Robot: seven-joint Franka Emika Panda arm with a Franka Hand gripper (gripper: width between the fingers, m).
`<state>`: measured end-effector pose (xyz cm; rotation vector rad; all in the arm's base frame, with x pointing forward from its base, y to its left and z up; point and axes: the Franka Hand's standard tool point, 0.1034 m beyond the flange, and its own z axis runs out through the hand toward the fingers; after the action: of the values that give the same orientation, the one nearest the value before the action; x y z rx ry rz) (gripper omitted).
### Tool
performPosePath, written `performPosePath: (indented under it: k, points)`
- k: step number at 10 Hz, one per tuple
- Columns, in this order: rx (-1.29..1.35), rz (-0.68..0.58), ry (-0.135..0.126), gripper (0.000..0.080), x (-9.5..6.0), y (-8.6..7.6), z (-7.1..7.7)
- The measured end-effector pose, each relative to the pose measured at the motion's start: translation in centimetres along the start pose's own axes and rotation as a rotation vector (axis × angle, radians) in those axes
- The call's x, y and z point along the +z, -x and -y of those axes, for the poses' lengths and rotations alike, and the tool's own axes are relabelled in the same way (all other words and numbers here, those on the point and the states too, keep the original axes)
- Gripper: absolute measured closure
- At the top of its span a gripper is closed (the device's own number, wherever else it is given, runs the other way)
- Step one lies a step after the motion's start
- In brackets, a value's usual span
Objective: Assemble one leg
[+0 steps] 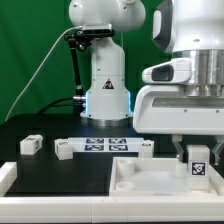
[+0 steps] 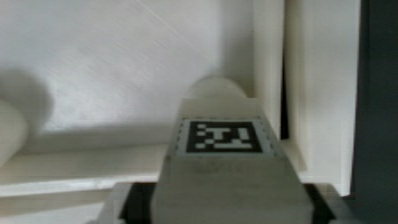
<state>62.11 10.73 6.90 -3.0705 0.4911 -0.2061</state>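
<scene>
**Leg held upright over the tray's right end**

In the exterior view, the gripper (image 1: 197,160) hangs at the exterior view's right, low over the large white tray-like piece (image 1: 140,180) that lies on the dark tabletop (image 1: 60,170). The leg (image 1: 198,162) sits between the fingers (image 1: 182,152), which are closed on it; its marker face looks toward the camera and its long axis stands roughly vertical. The leg's lower end is close above the tray's right portion, though whether it touches cannot be told. The coming move likely turns on this vertical line: the leg points straight down at the tray, so the seat must lie directly beneath it. Farther left, the marker board (image 1: 100,146) lies flat, and another small white block (image 1: 30,145) rests well apart on the tabletop. The gripper's upper body is cut off by the frame.

In the wrist view, the leg (image 2: 222,135) fills the middle, its marker plain, running away from the camera toward the white tray surface (image 2: 89,100). Its far tip blurs into the white, so the seat itself is hidden. The grey blocks at its near end look like the fingers, though poorly resolved.
</scene>
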Motion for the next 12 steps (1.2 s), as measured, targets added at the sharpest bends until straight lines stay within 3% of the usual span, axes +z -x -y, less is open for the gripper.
performPosePath:
  k: [5,9,12]
  points:
    - [0.679,-0.024,-0.057,0.0507,0.13,0.03,-0.03]
    - [1.2,0.015,-0.063,0.0507,0.15,0.46,0.5]
    - [1.274,0.023,-0.071,0.0507,0.15,0.48,0.5]
